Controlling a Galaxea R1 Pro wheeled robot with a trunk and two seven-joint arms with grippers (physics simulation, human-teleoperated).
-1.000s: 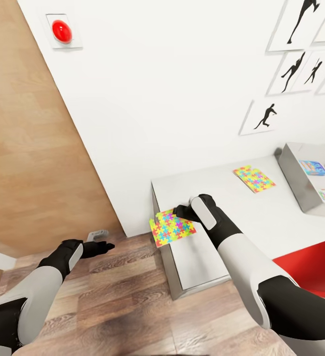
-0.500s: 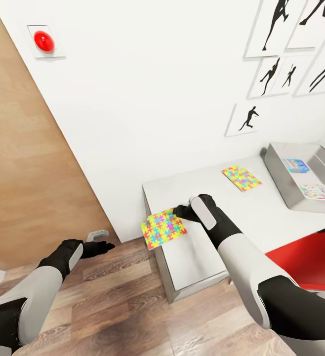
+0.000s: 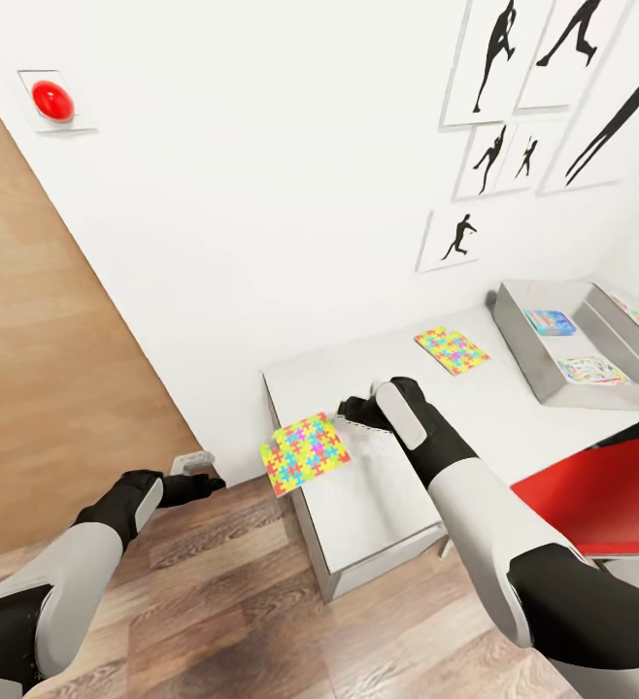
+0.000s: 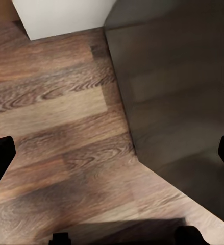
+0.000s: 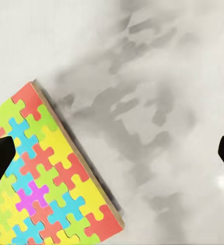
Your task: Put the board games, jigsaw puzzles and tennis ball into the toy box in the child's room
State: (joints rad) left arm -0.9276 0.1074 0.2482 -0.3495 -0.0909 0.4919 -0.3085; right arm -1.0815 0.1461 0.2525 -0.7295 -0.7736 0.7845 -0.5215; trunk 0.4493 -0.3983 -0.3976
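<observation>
Table [image 3: 514, 417]: white top; the grey toy box [image 3: 527, 335] at its far end holds printed game boxes.
Near puzzle [image 3: 305, 453]: flat, square, a corner overhanging the table's end.
Right gripper [image 3: 358, 416]: spread beside it, empty.
Left gripper [image 3: 203, 482]: spread over floor.
Advice: close on the overhanging edge.

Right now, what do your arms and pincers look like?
Both arms have smooth white shells with black joint sections at elbow and wrist. The right arm has a light grey panel near its wrist. Each pincer, left and right, is black with two stubby fingers.
</observation>
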